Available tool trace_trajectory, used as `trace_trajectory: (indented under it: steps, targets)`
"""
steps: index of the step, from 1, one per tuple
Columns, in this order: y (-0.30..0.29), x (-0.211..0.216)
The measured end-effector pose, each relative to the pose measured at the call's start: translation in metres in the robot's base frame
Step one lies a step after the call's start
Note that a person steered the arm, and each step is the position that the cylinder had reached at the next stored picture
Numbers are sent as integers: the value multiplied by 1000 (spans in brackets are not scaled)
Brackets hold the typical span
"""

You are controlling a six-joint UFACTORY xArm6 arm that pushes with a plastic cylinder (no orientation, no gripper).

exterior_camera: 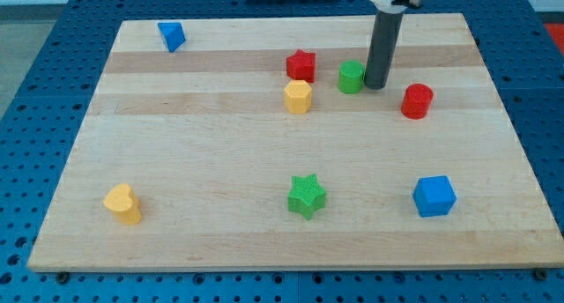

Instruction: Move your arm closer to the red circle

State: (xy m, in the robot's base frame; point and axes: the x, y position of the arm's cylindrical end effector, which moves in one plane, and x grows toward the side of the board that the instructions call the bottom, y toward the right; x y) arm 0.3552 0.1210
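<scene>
The red circle [417,101] is a short red cylinder at the view's upper right of the wooden board [194,162]. My tip [376,84] is at the lower end of the dark rod, a short way to the view's left of the red circle and slightly above it. The tip stands right next to the green cylinder [352,77], on its right side; whether they touch cannot be told.
A red star [301,66] and a yellow hexagon [298,97] lie left of the green cylinder. A blue triangle [171,35] is at top left. A yellow heart [122,203], a green star [306,196] and a blue cube [434,196] lie along the bottom.
</scene>
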Motion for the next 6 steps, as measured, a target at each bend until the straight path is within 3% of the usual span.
trace_trajectory:
  steps: [3, 6]
  targets:
    - [74, 0]
    - [76, 51]
